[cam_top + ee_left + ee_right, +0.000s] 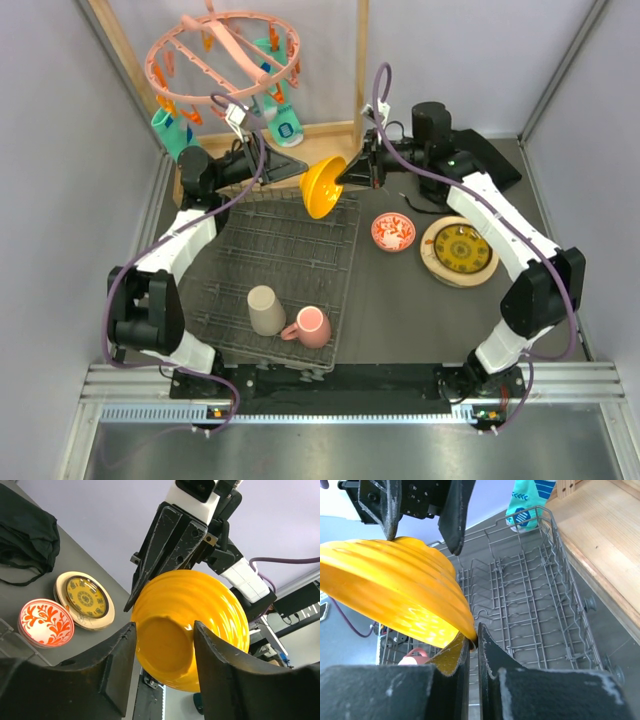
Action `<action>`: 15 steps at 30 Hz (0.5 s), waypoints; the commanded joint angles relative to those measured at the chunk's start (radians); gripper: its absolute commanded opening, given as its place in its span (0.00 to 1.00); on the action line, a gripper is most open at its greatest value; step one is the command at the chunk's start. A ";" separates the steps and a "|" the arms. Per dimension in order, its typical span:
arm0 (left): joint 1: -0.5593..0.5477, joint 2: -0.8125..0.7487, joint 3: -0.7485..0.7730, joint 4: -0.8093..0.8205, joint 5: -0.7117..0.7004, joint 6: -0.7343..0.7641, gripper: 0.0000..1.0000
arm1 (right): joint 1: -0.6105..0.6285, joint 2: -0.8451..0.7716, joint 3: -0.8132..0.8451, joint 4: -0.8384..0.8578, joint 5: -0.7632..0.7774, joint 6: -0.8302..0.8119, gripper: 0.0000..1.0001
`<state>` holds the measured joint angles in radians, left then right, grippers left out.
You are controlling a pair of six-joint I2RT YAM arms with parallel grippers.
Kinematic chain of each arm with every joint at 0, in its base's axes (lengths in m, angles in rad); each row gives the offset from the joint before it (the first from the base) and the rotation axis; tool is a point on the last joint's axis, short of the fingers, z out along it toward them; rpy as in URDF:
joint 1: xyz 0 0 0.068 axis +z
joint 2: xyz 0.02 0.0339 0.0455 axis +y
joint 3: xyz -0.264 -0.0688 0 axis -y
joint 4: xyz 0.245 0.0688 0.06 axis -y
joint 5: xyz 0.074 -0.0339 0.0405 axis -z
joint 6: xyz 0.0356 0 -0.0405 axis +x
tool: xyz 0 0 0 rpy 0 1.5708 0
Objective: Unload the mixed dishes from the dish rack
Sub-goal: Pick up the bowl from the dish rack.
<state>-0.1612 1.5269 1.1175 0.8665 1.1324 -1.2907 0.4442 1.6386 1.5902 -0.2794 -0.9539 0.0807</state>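
The orange bowl (323,185) hangs tilted in the air over the far right corner of the dark grey wire dish rack (290,250). My right gripper (352,175) is shut on the bowl's rim, which shows pinched between its fingers in the right wrist view (474,642). My left gripper (164,627) is open, its jaws either side of the bowl's base (172,640). A beige cup (266,310) and a pink mug (312,326) lie in the rack's near part. A red-white bowl (393,232) and a small yellow patterned plate (459,250) on a cream plate sit on the table right of the rack.
A wooden frame with a pink peg hanger (225,50) and teal socks (285,125) stands behind the rack. A black cloth (490,160) lies at the far right. Grey walls close in both sides.
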 commanded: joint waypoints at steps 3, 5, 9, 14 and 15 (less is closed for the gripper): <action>0.034 -0.047 -0.018 0.034 0.030 0.010 0.60 | 0.014 -0.083 0.021 0.031 -0.013 -0.028 0.00; 0.048 -0.051 -0.021 0.077 0.032 -0.025 0.62 | 0.014 -0.088 0.024 0.011 -0.006 -0.041 0.00; 0.101 -0.050 -0.019 0.158 0.033 -0.114 0.64 | -0.001 -0.098 0.021 -0.027 0.007 -0.068 0.00; 0.144 -0.039 -0.019 0.272 0.033 -0.208 0.65 | -0.030 -0.111 0.013 -0.082 0.027 -0.076 0.00; 0.155 -0.040 -0.016 0.279 0.030 -0.217 0.65 | -0.035 -0.105 0.033 -0.113 0.055 -0.111 0.00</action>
<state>-0.0364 1.5139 1.0966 0.9970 1.1572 -1.4250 0.4320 1.5852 1.5902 -0.3527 -0.9318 0.0257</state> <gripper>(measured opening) 0.649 0.040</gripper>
